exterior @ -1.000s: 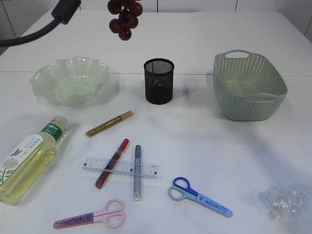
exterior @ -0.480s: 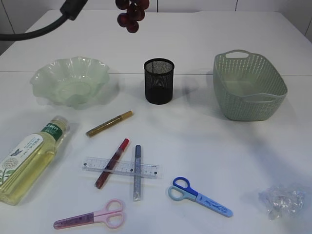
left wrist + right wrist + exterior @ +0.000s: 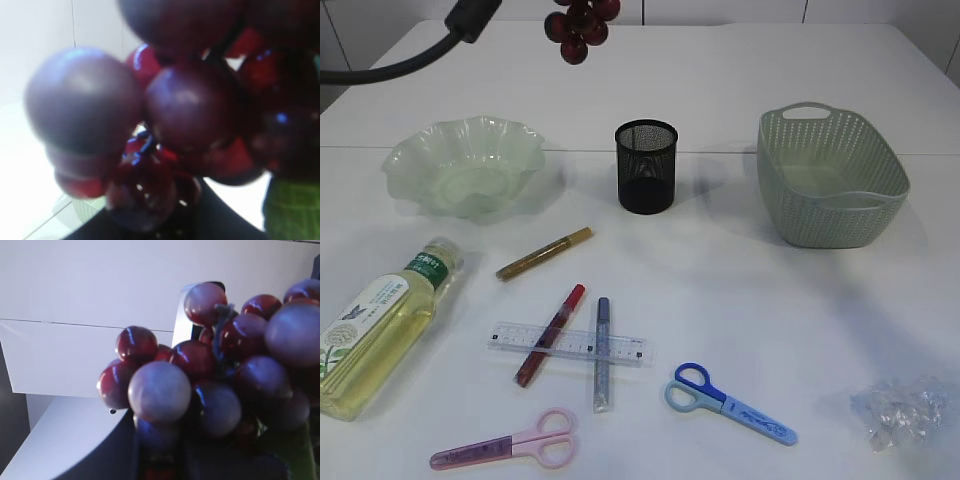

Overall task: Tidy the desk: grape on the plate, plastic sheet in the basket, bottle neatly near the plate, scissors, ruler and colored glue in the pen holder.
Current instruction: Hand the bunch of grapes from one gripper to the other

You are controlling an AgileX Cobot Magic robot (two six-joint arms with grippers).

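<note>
Grape (image 3: 578,22) cluster hangs high above the counter (image 3: 740,290), to the right of the plate (image 3: 465,165). Which pincer pinches it I cannot tell; both cameras are filled by grapes. Lower it gently over the plate's centre before releasing.

Pen holder (image 3: 646,166) stands between plate (image 3: 465,165) and basket (image 3: 830,178).

Exterior view: from chest height, slanting down across the white table (image 3: 740,290) toward the far wall. Left wrist view: pressed close against the grape bunch (image 3: 170,125), blurred. Right wrist view: also close, facing the wall. Shared by all three: the grape bunch.
</note>
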